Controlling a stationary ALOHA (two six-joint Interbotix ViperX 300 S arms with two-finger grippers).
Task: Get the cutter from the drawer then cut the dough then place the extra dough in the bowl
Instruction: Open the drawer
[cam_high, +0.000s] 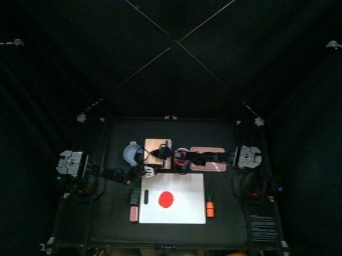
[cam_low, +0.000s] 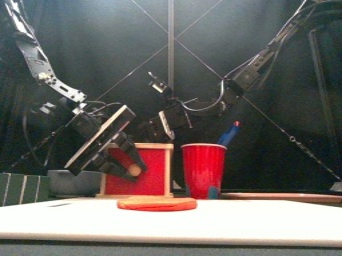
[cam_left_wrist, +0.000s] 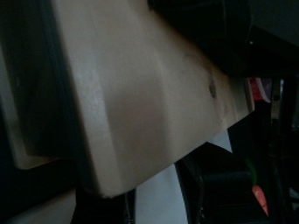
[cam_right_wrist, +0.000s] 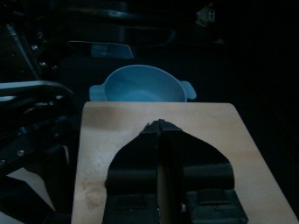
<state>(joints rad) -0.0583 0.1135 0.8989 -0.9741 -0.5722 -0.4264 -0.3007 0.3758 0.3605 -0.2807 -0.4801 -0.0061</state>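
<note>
Dough (cam_low: 156, 203) sitting at board (cam_high: 147, 215) ctr; your right pincer (cam_right_wrist: 160, 131) clenched, hovering over wooden box (cam_right_wrist: 105, 140); left pincer (cam_low: 123, 158) at drawer front (cam_low: 154, 165), can't tell grip.

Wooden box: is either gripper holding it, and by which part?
Right gripper is shut over the top of the wooden box, clasping nothing. Left gripper is at the red drawer front; whether it grips there cannot be told.

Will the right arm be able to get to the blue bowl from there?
Probably yes. Its fingers are over the wooden box, and the bowl sits just beyond it, with nothing seen in between.
</note>
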